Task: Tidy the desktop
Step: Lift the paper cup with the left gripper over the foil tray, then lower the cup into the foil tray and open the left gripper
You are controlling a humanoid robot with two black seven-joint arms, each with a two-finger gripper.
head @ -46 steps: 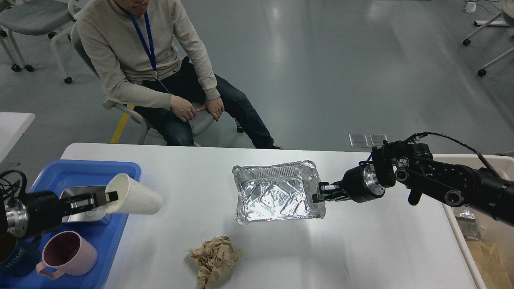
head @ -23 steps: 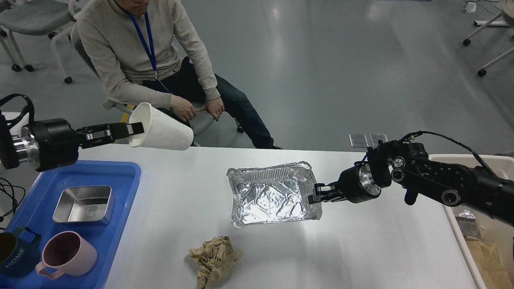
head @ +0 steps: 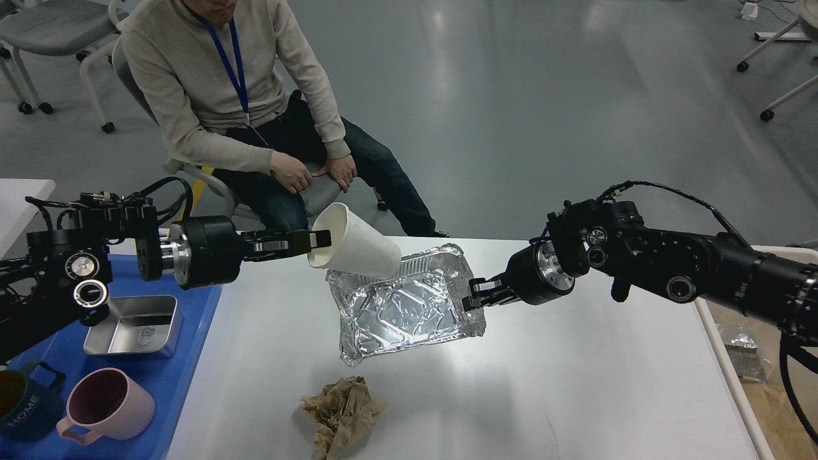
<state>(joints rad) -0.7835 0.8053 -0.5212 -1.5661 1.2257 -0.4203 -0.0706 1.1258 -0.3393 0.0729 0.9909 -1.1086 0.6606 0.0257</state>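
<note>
Carrying the white cup [head: 354, 246], pinched in the left gripper [head: 319, 240], over the foil tray [head: 402, 306], pinched by the right gripper [head: 474, 298], needing to be lowered into the tray next.

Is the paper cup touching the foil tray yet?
Cannot tell. In the head view the paper cup overlaps the foil tray's far rim, but from above neither contact nor a gap shows.

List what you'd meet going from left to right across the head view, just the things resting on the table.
Dark mug → pink mug → steel box on the blue tray → crumpled brown paper. The white cup and foil pan are held up by the claws, so I left them out.
</note>
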